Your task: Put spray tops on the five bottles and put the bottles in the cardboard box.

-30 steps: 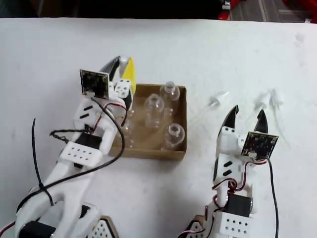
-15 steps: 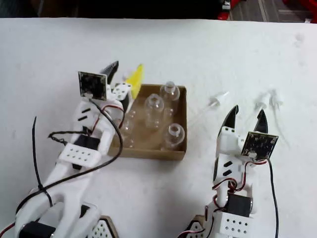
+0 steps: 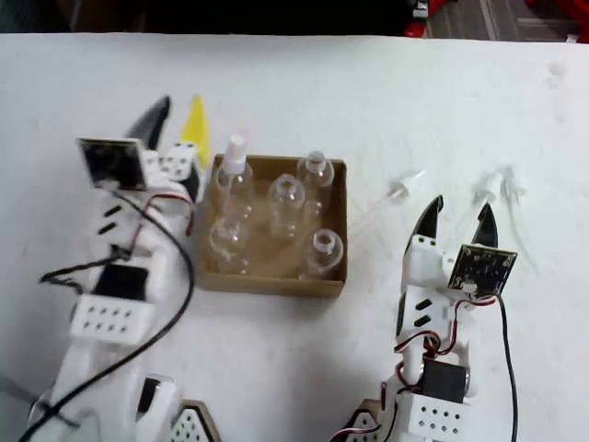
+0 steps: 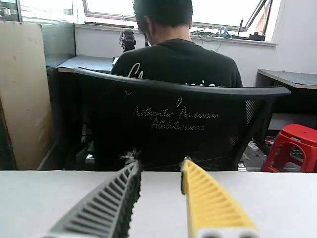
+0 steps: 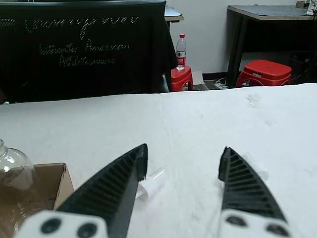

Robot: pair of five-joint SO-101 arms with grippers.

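The cardboard box (image 3: 339, 226) sits mid-table and holds several clear bottles. One bottle (image 3: 233, 177) in its far left corner wears a white spray top; the others, such as the bottle (image 3: 324, 247) at the near right, have bare necks. My left gripper (image 3: 175, 120) hovers open just left of the box, its black and yellow fingers empty, as the left wrist view confirms for the gripper (image 4: 159, 164). My right gripper (image 3: 457, 216) stands open to the right of the box. Beyond its fingers (image 5: 184, 151) lies a loose spray top (image 5: 151, 181) on the table.
Loose spray tops lie on the white table right of the box, one (image 3: 405, 184) close to it and two more (image 3: 497, 187) farther right. A black chair (image 4: 178, 124) with a seated person stands beyond the table's far edge.
My left gripper opened at the box's far left corner, let go of the capped bottle there, and drew back to the left. The right arm has not moved.
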